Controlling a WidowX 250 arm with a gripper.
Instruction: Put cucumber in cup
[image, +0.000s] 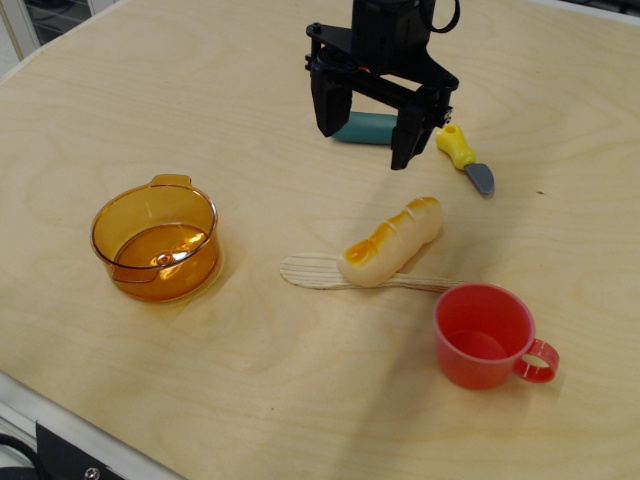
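The cucumber (366, 128) is a dark teal-green cylinder lying on the wooden table at the top centre. My black gripper (364, 146) is open, with one finger on each side of the cucumber; its fingers hide both ends. I cannot tell whether the fingers touch it. The red cup (483, 335) with a loop handle stands upright and empty at the lower right, well apart from the gripper.
A tan-and-orange bread loaf (392, 240) lies on a flat wooden spatula (312, 271) between the gripper and the cup. A yellow-handled toy knife (464, 158) lies just right of the gripper. A translucent orange pot (155, 240) stands at the left.
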